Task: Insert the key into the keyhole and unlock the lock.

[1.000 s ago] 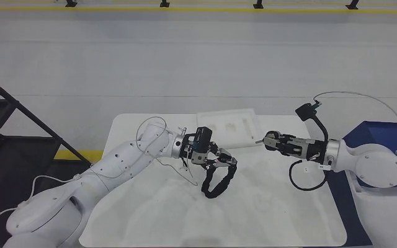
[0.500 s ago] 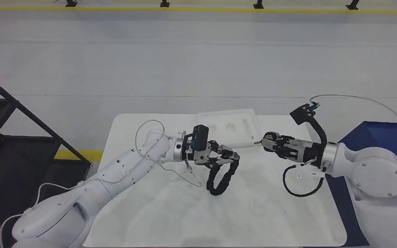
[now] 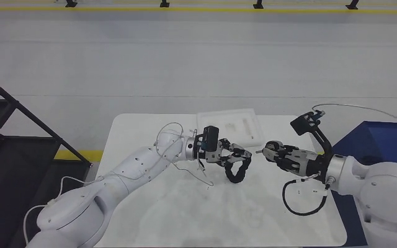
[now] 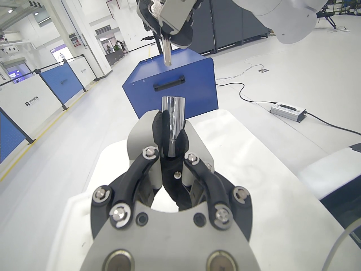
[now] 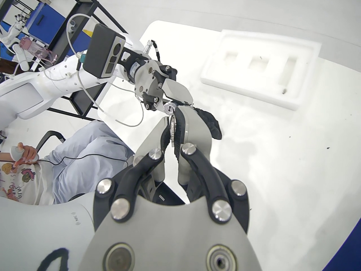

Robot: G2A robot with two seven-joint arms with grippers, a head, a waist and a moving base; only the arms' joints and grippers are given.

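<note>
My left gripper [image 4: 170,135] is shut on the lock [image 4: 172,111], a chrome cylinder with a black cable loop [image 3: 236,172] hanging under it. It holds the lock above the table's middle, cylinder end towards the right arm. My right gripper [image 5: 173,135] is shut on the key [image 5: 171,121], whose silver blade [image 4: 167,53] points at the cylinder. In the top view the left gripper [image 3: 240,153] and right gripper [image 3: 265,150] face each other a short gap apart. The left wrist view has the key tip close to the cylinder's face [image 5: 169,108]; whether they touch I cannot tell.
A white foam tray [image 3: 229,126] with shallow recesses lies at the table's back edge, just behind the two grippers. A blue box [image 3: 375,141] stands off the table's right side. The white table [image 3: 186,217] has free room in front.
The left arm has carried the lock to the right and up, towards the right gripper. The right gripper has come slightly nearer the front. The gap between key and lock has narrowed.
</note>
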